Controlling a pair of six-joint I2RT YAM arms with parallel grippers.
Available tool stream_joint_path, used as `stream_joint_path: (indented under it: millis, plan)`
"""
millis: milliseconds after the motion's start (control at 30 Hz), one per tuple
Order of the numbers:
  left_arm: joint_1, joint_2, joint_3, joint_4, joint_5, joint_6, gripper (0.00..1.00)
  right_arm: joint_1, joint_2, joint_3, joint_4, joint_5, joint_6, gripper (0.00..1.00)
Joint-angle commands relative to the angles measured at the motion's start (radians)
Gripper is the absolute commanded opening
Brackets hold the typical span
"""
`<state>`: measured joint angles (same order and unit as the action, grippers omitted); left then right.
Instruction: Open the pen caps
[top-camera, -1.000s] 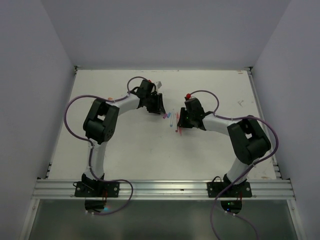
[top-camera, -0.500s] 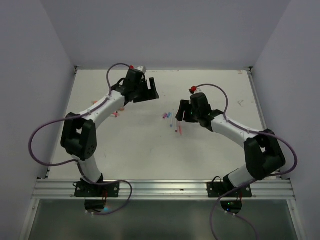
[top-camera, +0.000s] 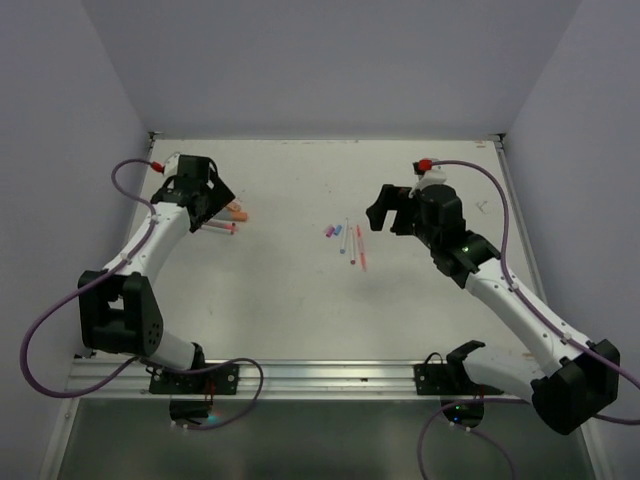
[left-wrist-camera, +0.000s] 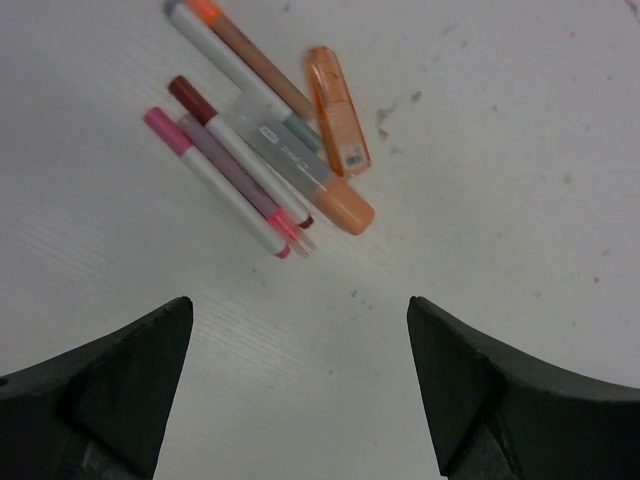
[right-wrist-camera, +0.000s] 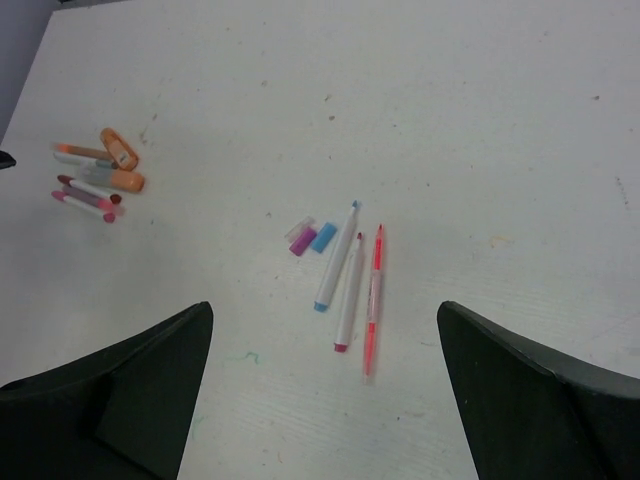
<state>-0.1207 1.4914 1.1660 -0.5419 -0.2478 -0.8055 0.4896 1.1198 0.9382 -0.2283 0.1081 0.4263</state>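
Three loose caps – a clear cap, a purple cap (right-wrist-camera: 301, 241) and a blue cap (right-wrist-camera: 323, 237), lying side by side – rest at the middle of the table (top-camera: 300, 300). Just right of them are three thin pens, nearly parallel: a blue-ended pen (right-wrist-camera: 336, 260), a red-ended pen (right-wrist-camera: 349, 292) and a pink pen (right-wrist-camera: 373, 298). Well apart, toward the left side, a second bunch lies packed together – a pink-ended pen (left-wrist-camera: 215, 180), a dark-red-ended pen (left-wrist-camera: 240, 150), a thick orange marker (left-wrist-camera: 300, 168) and, just beside it, a short orange piece (left-wrist-camera: 338, 108), tilted.
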Motion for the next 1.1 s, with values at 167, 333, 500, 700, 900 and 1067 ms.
stream_joint_path:
  millis: [167, 333, 500, 700, 900, 1067]
  plan:
    - [0.167, 0.051, -0.037, 0.0, -0.062, -0.136, 0.81, -0.005, -0.09, -0.055, -0.017, 0.05, -0.058, 0.99]
    - [0.219, 0.162, 0.006, 0.008, -0.036, -0.146, 0.75, -0.005, -0.112, -0.076, -0.009, 0.038, -0.06, 0.98]
    - [0.243, 0.26, 0.029, 0.028, -0.008, -0.15, 0.66, -0.005, -0.121, -0.087, -0.013, 0.041, -0.069, 0.99]
    - [0.25, 0.308, 0.052, 0.056, 0.013, -0.152, 0.59, -0.005, -0.118, -0.09, -0.009, 0.03, -0.083, 0.98]
    - [0.256, 0.331, 0.063, 0.068, 0.016, -0.158, 0.57, -0.005, -0.109, -0.093, -0.005, 0.024, -0.084, 0.99]
    - [0.263, 0.372, 0.077, 0.065, 0.021, -0.158, 0.56, -0.005, -0.107, -0.095, -0.003, 0.024, -0.087, 0.99]
